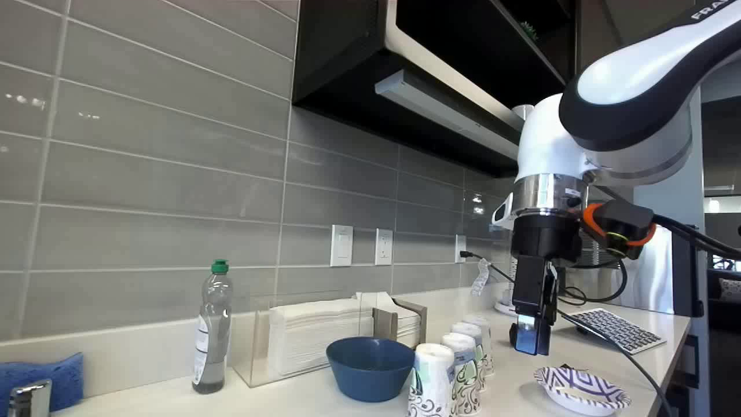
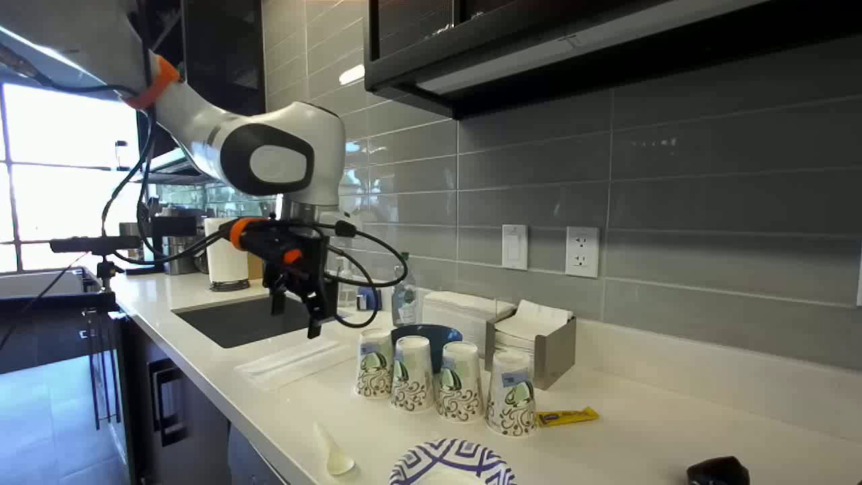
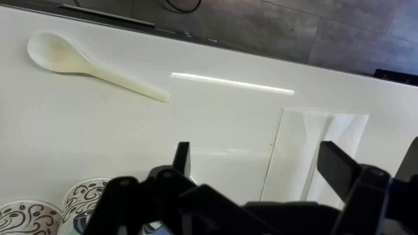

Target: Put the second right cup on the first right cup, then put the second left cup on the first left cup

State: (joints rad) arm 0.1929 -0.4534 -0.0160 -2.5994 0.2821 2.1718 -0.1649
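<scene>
Several white paper cups with green and brown patterns stand upside down in a row, none stacked. In an exterior view they run from the sink-side end cup [image 2: 374,364] past two middle cups [image 2: 412,374] [image 2: 460,382] to the other end cup [image 2: 512,393]. They overlap in an exterior view, where the nearest cup [image 1: 431,382] hides parts of the others. My gripper [image 2: 295,320] is open and empty, above the counter and apart from the cups, near the row's sink end. In the wrist view the gripper [image 3: 253,153] partly hides the cups [image 3: 26,217] at lower left.
A blue bowl [image 1: 370,370] and a napkin holder [image 2: 555,350] stand behind the cups. A spoon [image 3: 98,70], a flat napkin [image 3: 294,147] and a patterned paper bowl [image 1: 582,399] lie on the counter. A sink [image 2: 236,323], a soap bottle [image 1: 213,336] and an overhead cabinet [image 1: 347,69] also show.
</scene>
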